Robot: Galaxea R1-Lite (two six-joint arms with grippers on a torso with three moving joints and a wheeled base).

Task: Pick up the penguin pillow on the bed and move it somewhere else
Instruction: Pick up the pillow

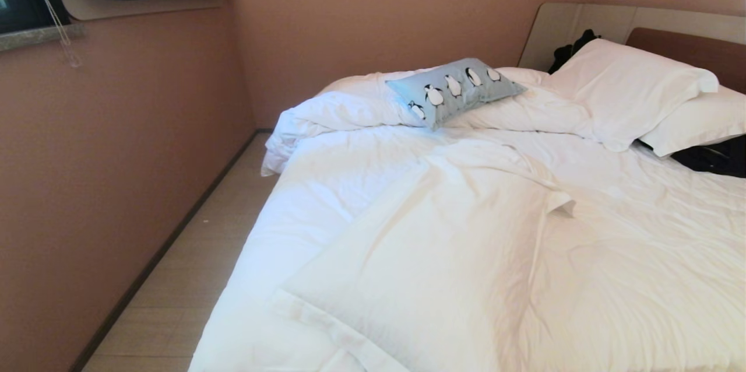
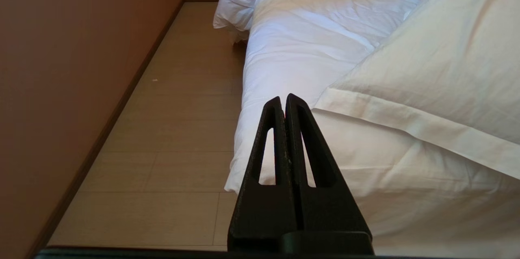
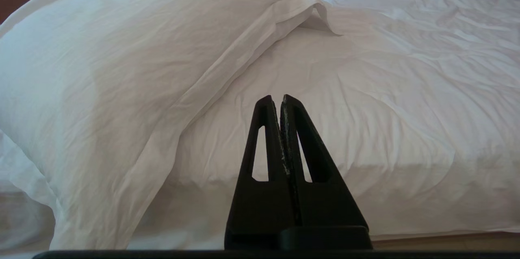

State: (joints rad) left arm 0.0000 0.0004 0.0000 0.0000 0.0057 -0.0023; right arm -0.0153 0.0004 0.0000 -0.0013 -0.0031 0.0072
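Soft daylight, bed [image 1: 466, 232] glaring white, gentle fold shadows, sharp focus

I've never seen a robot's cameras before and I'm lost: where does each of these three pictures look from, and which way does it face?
Head view: from the robot's head, looking forward and down over the bed toward the penguin pillow at the far side; no arm shows.
Left wrist view: from behind the shut left pincer, facing the bed's corner and the floor by the wall.
Right wrist view: from behind the shut right pincer, facing the bed's near edge.
Shared: all three show the large white pillow lying nearest the robot.
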